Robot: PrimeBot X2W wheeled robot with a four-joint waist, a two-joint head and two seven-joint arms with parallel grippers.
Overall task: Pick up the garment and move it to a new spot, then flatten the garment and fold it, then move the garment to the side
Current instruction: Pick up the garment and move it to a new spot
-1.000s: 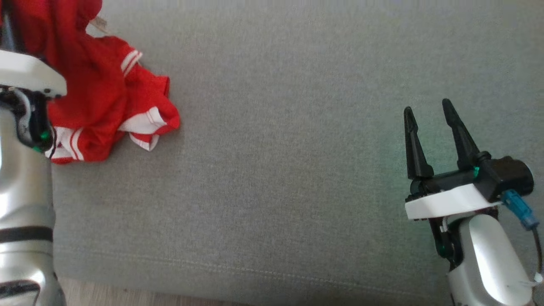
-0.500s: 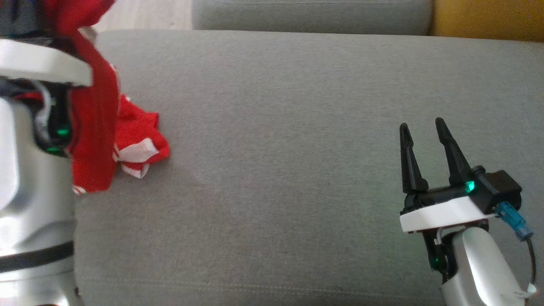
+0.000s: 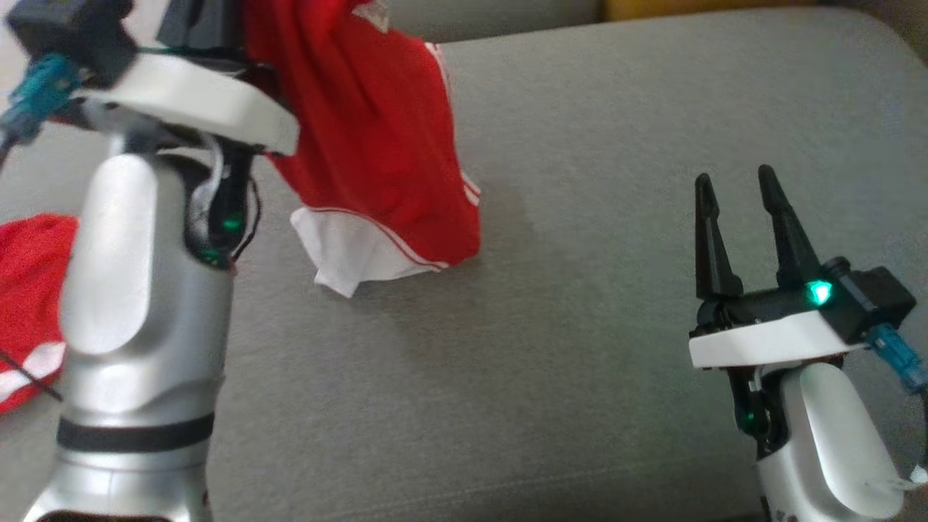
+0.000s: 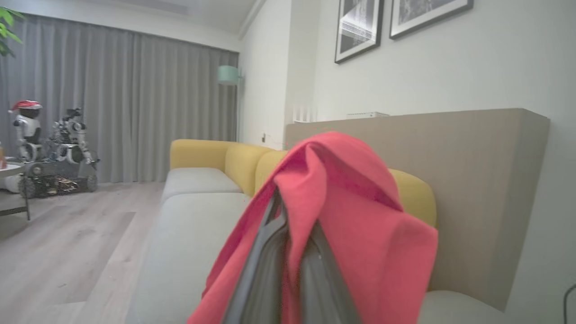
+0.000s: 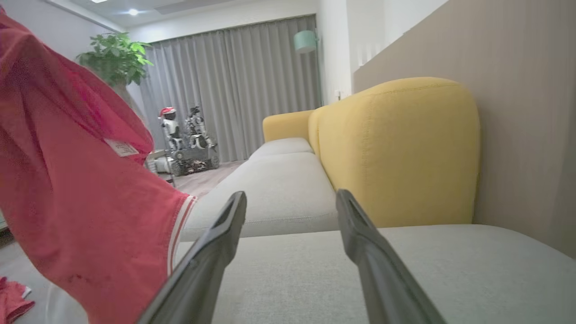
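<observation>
Near right, your right gripper (image 3: 734,175) sits low over the grey seat cushion (image 3: 565,377), fingers spread wide with nothing between them. My guess is it's parked until the flattening. Further in on the left, your left gripper (image 4: 288,234) is clamped shut on the red garment (image 3: 370,145), holding it high so it hangs in a long drape, white hem at or just above the cushion. Looks like the carry to a new spot. More red cloth (image 3: 29,290) lies far left; can't tell if it's separate. Yellow backrest (image 5: 396,148) sits beyond.
</observation>
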